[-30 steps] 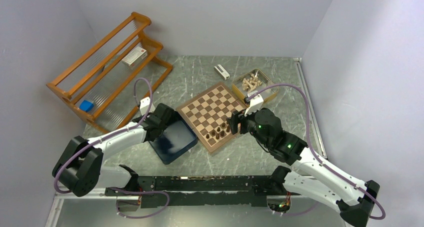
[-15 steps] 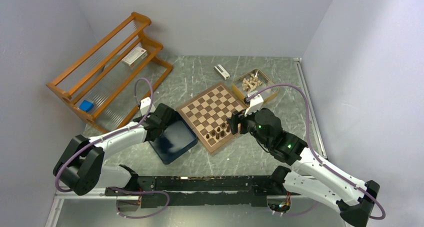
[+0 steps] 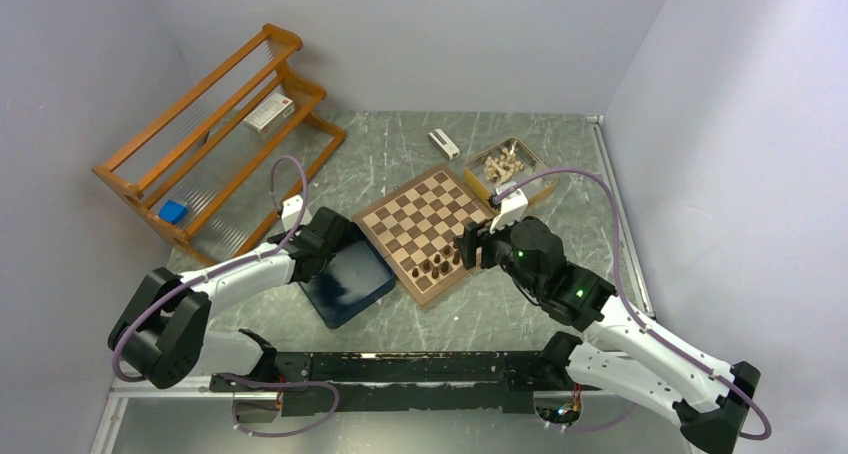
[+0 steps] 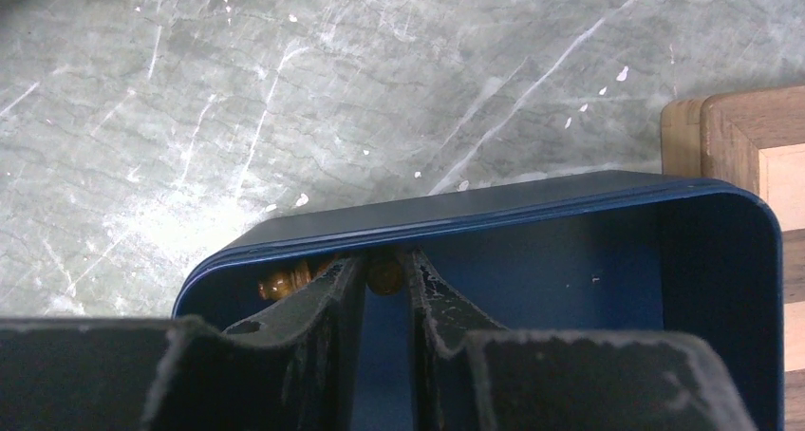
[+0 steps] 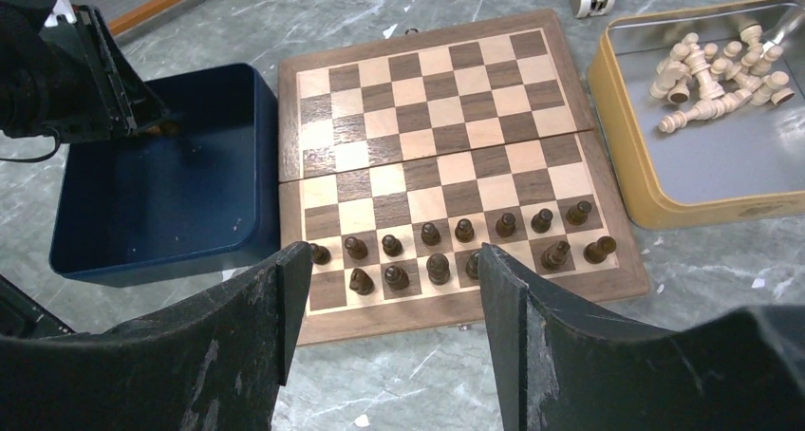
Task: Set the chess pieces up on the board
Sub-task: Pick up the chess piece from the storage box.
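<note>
Your left fingers (image 4: 344, 293) sit narrow inside the dark blue box (image 4: 721, 260) beside the board (image 5: 427, 156), flanking a dark chess piece (image 4: 384, 274) against its wall, apparently to lift it. You cannot tell whether they grip it yet. Your right fingers (image 5: 277, 336) hang wide and empty at the board's near edge, likely to spare the two set rows (image 5: 446, 246).

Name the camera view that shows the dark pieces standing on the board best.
Right wrist: the dark pieces stand in two near rows on the board, each distinct. The top view shows them as tiny dark specks. The left wrist view shows only a board corner, no standing pieces.
</note>
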You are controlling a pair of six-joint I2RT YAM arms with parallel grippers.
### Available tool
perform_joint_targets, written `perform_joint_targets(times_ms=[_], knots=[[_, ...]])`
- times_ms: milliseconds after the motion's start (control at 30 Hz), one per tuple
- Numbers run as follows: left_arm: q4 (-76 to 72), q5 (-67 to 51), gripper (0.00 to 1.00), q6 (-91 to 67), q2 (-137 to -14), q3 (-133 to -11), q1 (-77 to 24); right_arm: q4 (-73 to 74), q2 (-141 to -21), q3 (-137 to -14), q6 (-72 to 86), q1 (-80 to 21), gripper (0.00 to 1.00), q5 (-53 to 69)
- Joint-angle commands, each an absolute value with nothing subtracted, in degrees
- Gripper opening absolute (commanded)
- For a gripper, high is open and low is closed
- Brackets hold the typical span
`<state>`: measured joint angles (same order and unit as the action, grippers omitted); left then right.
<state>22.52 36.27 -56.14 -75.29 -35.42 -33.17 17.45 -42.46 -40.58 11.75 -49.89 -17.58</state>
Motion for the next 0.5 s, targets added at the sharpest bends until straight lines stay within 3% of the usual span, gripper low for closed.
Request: perform_joint_targets(times_ms=[0, 467], knots=[[20.89, 35.25, 0.26, -55.9, -76.02, -35.66, -32.74, 17.46, -41.65, -39.87, 11.69, -50.07, 0.69, -18.28], [20.21, 32.99, 0.07, -52.54, -74.24, -36.71, -32.71, 17.34, -41.47, -39.84, 11.69, -50.05, 0.69, -18.45]])
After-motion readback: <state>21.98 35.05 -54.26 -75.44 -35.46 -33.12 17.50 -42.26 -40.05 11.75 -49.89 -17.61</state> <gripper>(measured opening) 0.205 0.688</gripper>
